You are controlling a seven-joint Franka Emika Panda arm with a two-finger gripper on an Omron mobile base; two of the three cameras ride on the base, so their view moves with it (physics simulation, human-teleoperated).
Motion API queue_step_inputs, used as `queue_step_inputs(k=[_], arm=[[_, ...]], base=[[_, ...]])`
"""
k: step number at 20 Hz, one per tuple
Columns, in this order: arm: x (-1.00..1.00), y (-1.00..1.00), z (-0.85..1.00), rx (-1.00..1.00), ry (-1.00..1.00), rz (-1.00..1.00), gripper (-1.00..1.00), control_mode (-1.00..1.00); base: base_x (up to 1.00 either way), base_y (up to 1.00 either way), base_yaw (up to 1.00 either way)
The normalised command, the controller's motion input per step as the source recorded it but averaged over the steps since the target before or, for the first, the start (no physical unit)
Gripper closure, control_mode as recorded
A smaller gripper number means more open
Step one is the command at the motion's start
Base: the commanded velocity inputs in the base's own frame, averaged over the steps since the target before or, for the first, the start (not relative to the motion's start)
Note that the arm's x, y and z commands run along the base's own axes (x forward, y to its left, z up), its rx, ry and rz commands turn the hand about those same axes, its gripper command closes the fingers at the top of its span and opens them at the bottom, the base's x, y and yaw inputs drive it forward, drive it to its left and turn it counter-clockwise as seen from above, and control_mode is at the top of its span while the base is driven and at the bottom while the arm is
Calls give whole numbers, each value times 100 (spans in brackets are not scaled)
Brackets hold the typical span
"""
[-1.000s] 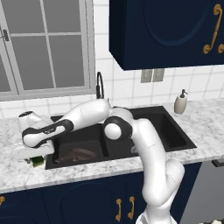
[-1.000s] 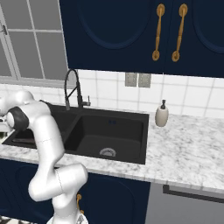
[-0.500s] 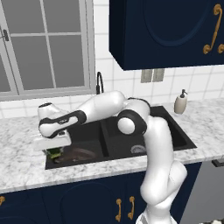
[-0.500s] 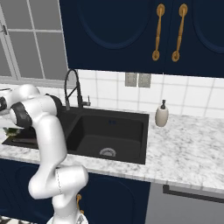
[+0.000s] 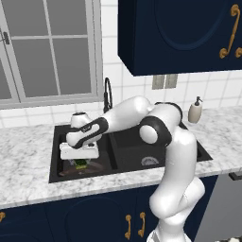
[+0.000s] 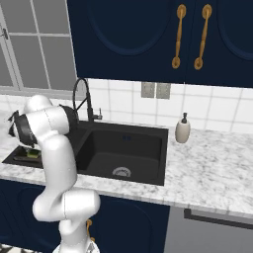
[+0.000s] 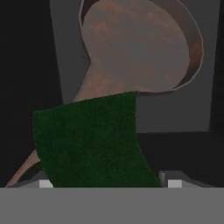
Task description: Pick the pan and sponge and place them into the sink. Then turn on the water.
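Note:
The black sink (image 5: pixel 204 152) is set into the marble counter. My gripper (image 5: pixel 80 159) hangs low over its left basin, shut on the sponge (image 5: pixel 82 164), whose dark green face (image 7: pixel 94 140) sits between the fingertips (image 7: pixel 169 182) in the hand view. Just under it the brown pan (image 7: pixel 140 48) lies on the basin floor, its thin handle (image 7: pixel 26 168) running out beneath the sponge. From the left base view a sliver of the pan (image 5: pixel 97 167) shows beside the hand. The right base view catches the sponge (image 6: pixel 33 154) low in the sink (image 6: pixel 129 144), behind my arm.
A black arched faucet (image 5: pixel 108 92) (image 6: pixel 82 95) stands behind the sink's divider. A soap dispenser (image 5: pixel 194 110) (image 6: pixel 183 129) sits on the counter at the right. My own arm stretches across the right basin. Dark wall cabinets hang above.
The arm has swung right from the counter at the left to over the left basin, carrying the sponge with it.

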Motion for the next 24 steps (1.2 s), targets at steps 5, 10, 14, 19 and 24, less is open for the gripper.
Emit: queue_step_inputs(k=[5,10,14,19,24], arm=[[43,0,-28,0,0,-4,100,-100],[55,0,-24,2,1,0,100,-100],[55,6,-24,1,1,0,100,-100],[32,2,-19,2,0,0,100,-100],[4,6,-3,1,0,0,-100,-100]], base=[[0,0,0],[0,0,0],[0,0,0],[0,0,0],[0,0,0]])
